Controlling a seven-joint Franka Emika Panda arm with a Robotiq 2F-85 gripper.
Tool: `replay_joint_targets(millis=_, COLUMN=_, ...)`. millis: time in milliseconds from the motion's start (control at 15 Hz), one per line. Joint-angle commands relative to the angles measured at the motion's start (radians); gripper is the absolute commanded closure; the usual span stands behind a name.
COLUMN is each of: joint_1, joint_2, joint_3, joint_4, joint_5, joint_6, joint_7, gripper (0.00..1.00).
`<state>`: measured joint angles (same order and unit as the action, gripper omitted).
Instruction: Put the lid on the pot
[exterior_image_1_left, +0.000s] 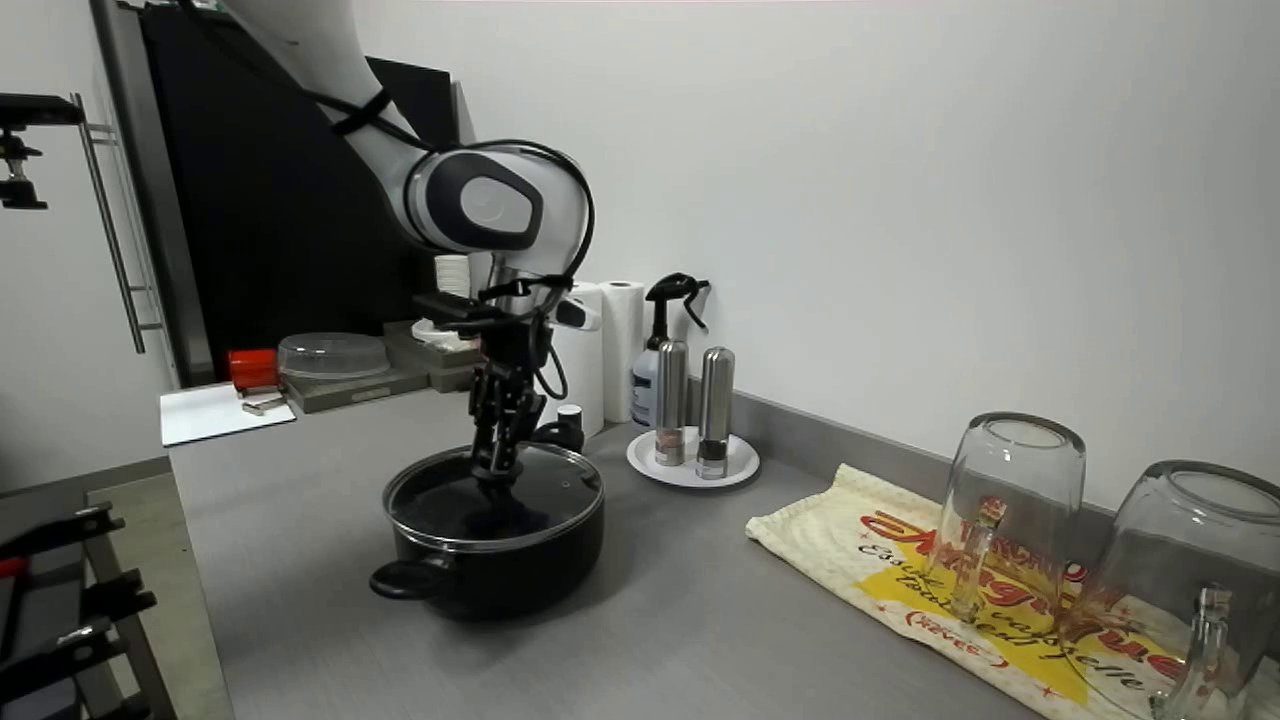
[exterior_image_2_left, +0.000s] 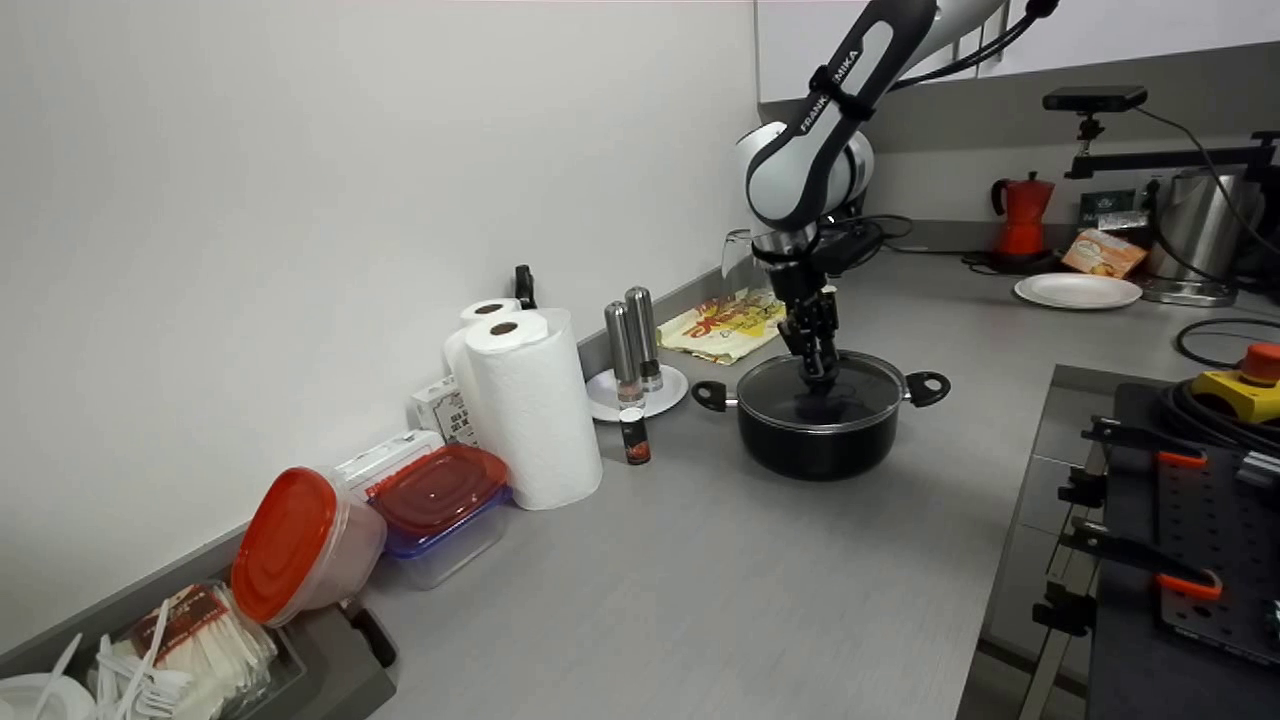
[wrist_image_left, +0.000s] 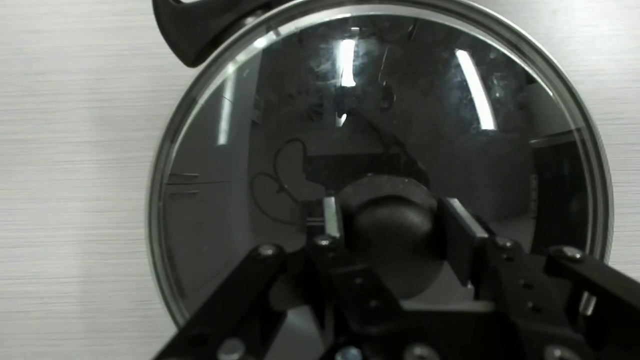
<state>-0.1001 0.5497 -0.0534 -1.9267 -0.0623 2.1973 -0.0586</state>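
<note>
The lid (exterior_image_1_left: 560, 490), clear glass with a metal rim and dark knob, lies level on the black pot (exterior_image_1_left: 500, 580). Both also show in an exterior view, the lid (exterior_image_2_left: 780, 395) over the pot (exterior_image_2_left: 815, 455). In the wrist view the lid (wrist_image_left: 400, 125) fills most of the picture, with one black pot handle (wrist_image_left: 200, 30) beside it. My gripper (exterior_image_1_left: 497, 475) points down at the lid's centre and shows there in an exterior view (exterior_image_2_left: 818, 375). In the wrist view my gripper (wrist_image_left: 392, 220) has one finger on each side of the knob, shut on it. The exact contact is dark.
A white plate (exterior_image_1_left: 740, 465) with two steel shakers stands beside the pot, near the wall. Paper towel rolls (exterior_image_2_left: 535, 420) and a small spice bottle (exterior_image_2_left: 635, 440) stand close by. Upturned glasses (exterior_image_1_left: 1010, 530) rest on a printed cloth (exterior_image_1_left: 830, 520). Plastic containers (exterior_image_2_left: 440, 500) line the wall.
</note>
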Motion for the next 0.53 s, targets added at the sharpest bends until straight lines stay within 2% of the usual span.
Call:
replay_joint_targets(millis=0, joint_1=0.019, joint_2=-0.024, joint_3=-0.015, joint_4=-0.022, joint_5=-0.030, joint_6=0.018, joint_7=0.016, gripper=0.75)
replay_joint_targets(millis=467, joint_1=0.022, joint_2=-0.027, joint_3=-0.021, joint_4=-0.025, joint_5=-0.031, joint_6=0.049, joint_7=0.042, gripper=0.75)
